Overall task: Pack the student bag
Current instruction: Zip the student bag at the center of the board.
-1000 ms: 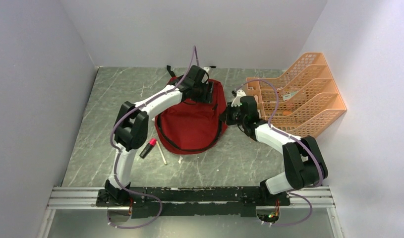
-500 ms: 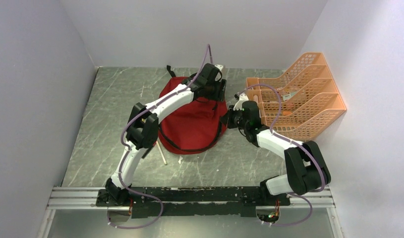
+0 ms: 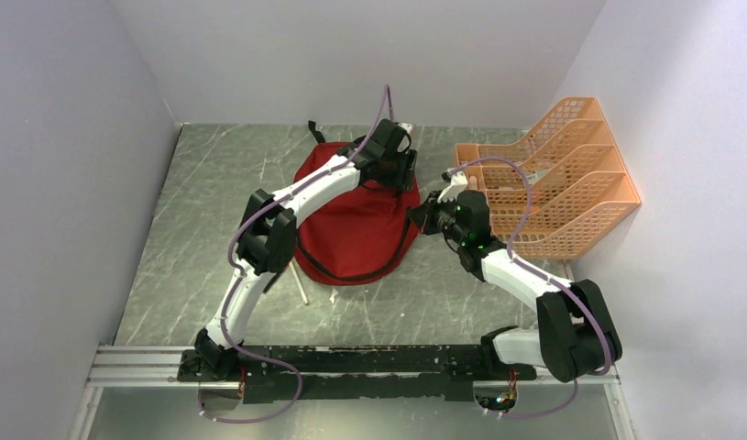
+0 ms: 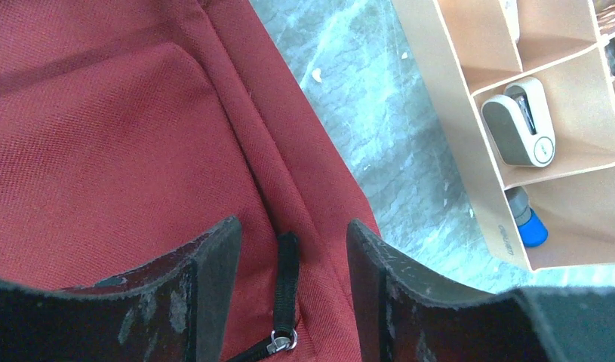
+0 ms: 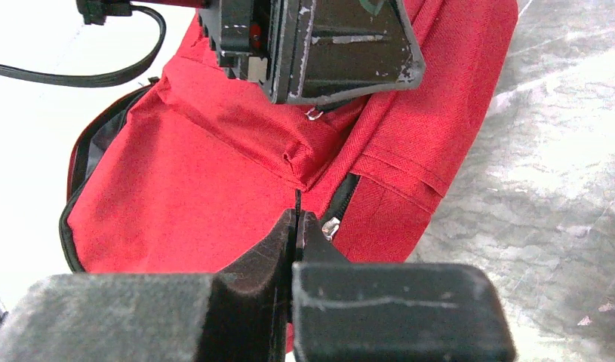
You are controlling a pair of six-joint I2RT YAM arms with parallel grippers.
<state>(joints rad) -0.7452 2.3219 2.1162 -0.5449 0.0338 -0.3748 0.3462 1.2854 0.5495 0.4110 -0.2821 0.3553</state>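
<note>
Grey marbled tabletop fills a white-walled booth, and a thin pale stick lies on it just beside the near-left edge of the student bag, a dark red soft fabric backpack with black trim lying flat at mid-table.

Over the bag's far right corner, the left gripper hangs with its jaws parted to a middling width. They straddle a black fabric zipper pull and its small metal ring without touching either.

At the bag's right edge, the right gripper has its jaws pressed fully together at a pucker in the red cloth. Whether a fold is caught between them cannot be told.

Against the right wall stands an orange plastic mesh file organizer, holding a grey-white stapler-like object and a blue-capped item.

The step in hand looks like opening the bag, as its zip appears shut here. Next, the left jaws would need to drop and close on the pull, then draw it along the zip while the right side steadies the fabric.
</note>
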